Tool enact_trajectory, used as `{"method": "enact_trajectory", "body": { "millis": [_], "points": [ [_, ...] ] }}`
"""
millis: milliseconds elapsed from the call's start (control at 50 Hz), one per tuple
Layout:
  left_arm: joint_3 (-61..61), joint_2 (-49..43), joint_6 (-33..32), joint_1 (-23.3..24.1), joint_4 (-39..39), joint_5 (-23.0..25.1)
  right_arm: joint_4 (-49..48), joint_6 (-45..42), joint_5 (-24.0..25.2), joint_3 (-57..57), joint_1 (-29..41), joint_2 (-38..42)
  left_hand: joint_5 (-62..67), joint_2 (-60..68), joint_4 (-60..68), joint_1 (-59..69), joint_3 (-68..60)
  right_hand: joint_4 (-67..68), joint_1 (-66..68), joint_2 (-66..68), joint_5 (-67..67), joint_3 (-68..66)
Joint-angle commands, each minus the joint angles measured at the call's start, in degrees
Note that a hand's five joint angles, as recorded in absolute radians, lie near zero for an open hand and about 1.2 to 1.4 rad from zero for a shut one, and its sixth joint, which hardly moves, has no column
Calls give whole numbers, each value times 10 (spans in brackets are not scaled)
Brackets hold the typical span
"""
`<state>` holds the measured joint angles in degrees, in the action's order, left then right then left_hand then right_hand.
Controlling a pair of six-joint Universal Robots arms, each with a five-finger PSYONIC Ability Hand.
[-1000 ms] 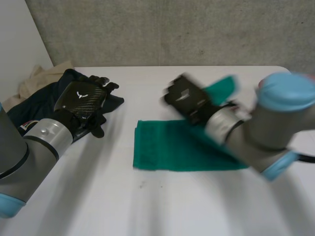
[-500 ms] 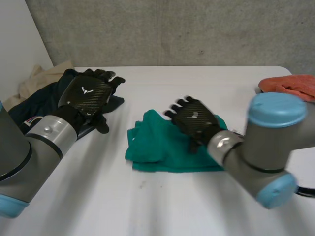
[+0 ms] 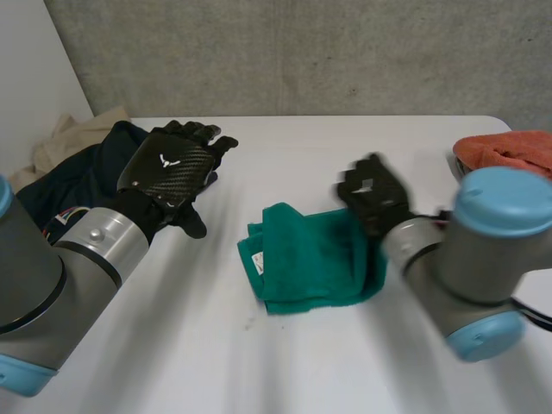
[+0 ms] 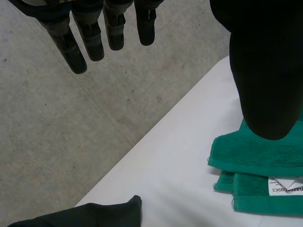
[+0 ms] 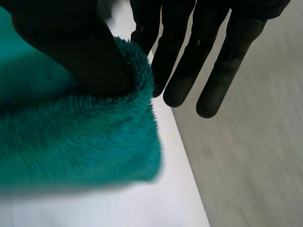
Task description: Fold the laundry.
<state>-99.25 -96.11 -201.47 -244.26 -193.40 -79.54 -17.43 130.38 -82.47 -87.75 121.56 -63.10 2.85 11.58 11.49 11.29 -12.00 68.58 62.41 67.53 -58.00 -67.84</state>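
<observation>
Two layers at least show in the green terry towel (image 3: 315,259), which lies roughly folded in the middle of the white table (image 3: 172,345), label (image 4: 284,185) exposed. My right hand (image 3: 373,194) sits at the towel's far right edge, pinching it between thumb and fingers. My left hand (image 3: 168,168) hovers wide and empty over the dark garment (image 3: 78,177). I judge the towel light, soft and limp, not slippery. Pinch all layers together at a hemmed corner.
</observation>
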Motion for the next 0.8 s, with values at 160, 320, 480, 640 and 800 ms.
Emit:
{"method": "enact_trajectory", "body": {
  "millis": [160, 320, 480, 640, 800],
  "points": [
    [-2, -1, 14, -2, -1, -4, 11, 13, 96, 21, 113, 88, -29, -16, -15, -13, 20, -586, -524, -575, 580, 578],
    [92, -55, 105, 35, 0, -15, 17, 299, 111, -48, 13, -83, -10, 3, 4, 6, 1, -586, -524, -575, 580, 578],
    [215, -167, 150, 127, 26, -84, 111, 486, 134, -49, -79, -129, -1, 12, 12, 14, -7, -586, -524, -575, 580, 578],
    [296, -301, 152, 207, 72, -197, 223, 479, 140, 61, -100, -14, -10, 3, 4, 6, 1, -586, -524, -575, 580, 578],
    [287, -362, 151, 208, 107, -262, 266, 419, 143, 138, -95, 110, -10, 3, 4, 6, 1, -586, -524, -575, 580, 578]
  ]
}}
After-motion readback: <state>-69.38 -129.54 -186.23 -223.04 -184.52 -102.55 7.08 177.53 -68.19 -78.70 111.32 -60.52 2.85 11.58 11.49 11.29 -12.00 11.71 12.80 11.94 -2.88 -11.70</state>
